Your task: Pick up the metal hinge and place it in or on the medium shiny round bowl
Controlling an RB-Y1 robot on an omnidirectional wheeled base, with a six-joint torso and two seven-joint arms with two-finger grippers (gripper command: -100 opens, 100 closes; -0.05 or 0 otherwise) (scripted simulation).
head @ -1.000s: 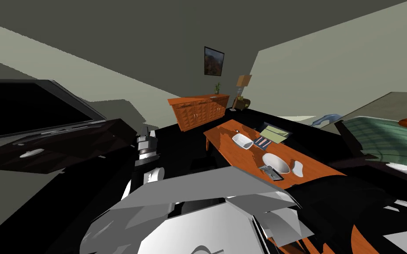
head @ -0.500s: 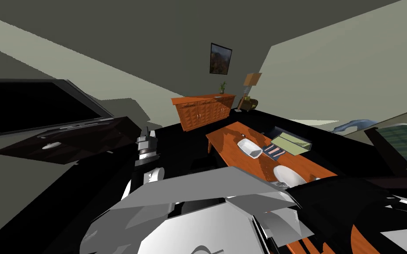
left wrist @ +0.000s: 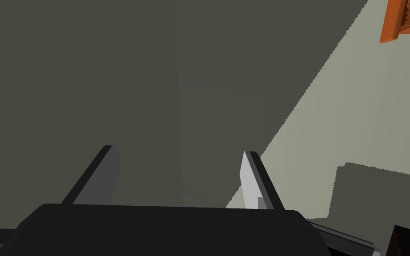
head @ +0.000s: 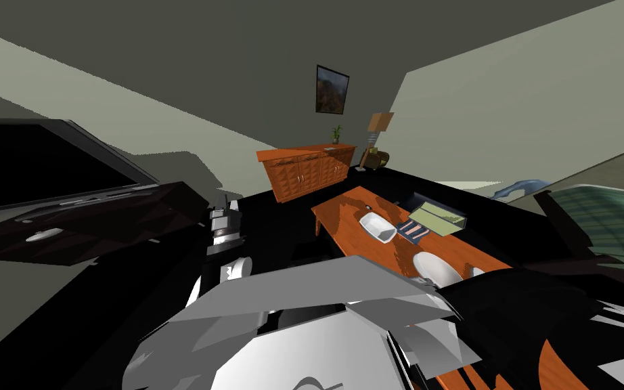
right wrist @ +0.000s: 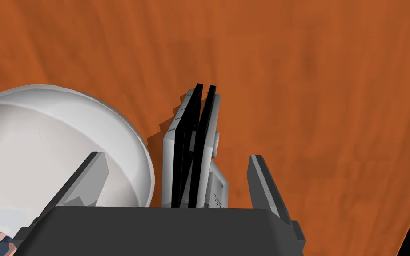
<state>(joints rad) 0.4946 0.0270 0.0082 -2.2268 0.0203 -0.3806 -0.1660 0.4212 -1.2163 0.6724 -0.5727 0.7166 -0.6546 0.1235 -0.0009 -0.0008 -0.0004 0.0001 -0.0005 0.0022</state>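
Observation:
In the right wrist view the hinge, light grey with two black leaves folded close together, lies on the orange table right beside the rim of the white round bowl. My right gripper is open and straddles the hinge, with a gap on each side. One finger hangs over the bowl's edge. In the head view the round bowl sits at the table's near end. My left gripper is open and holds nothing; it is raised at my left.
Farther along the table stand a white rectangular dish, a striped book and a green box. An orange sideboard lines the far wall. A dark TV on a dark stand is at the left.
My head view has swung, so the table and its things sit lower and more to the right. The hinge seen a second ago beside the bowl is now behind my chest.

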